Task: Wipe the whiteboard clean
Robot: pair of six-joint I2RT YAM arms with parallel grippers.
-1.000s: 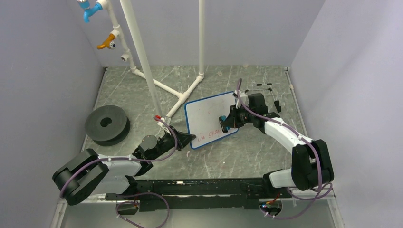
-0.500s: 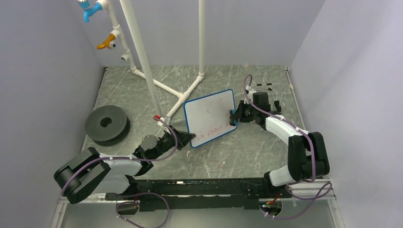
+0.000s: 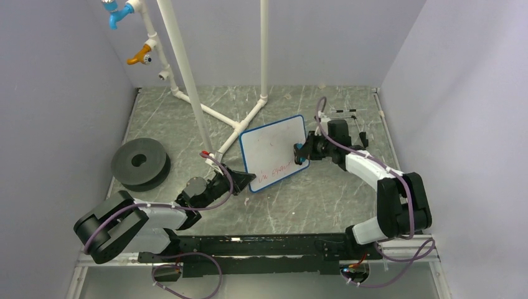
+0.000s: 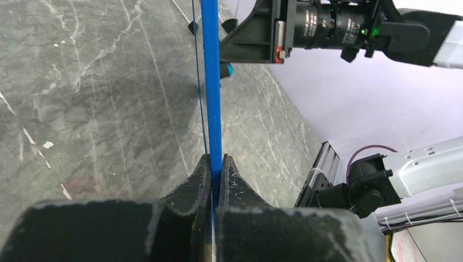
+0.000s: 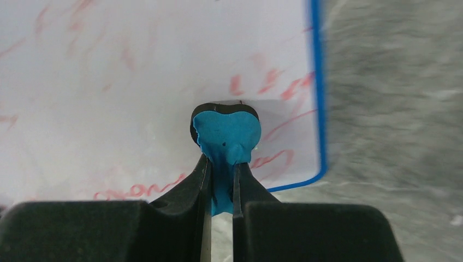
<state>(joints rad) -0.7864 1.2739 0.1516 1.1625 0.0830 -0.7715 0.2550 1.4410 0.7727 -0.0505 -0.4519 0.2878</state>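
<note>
The whiteboard is a small white board with a blue rim, held up tilted over the table's middle. Red handwriting remains along its near edge, with faint smears higher up. My left gripper is shut on the board's near-left edge; in the left wrist view the rim runs edge-on between the jaws of the left gripper. My right gripper is shut on a small blue eraser, whose black pad presses on the board near its right rim. The right gripper sits just above red marks.
A white pipe frame stands behind the board, with coloured taps at the back left. A dark grey disc lies at the left. A thin black wire stand sits at the back right, close to my right arm.
My right gripper swept the eraser from mid-board to the right rim, then a little back left. The board turned slightly and shifted away. The left gripper kept its hold.
</note>
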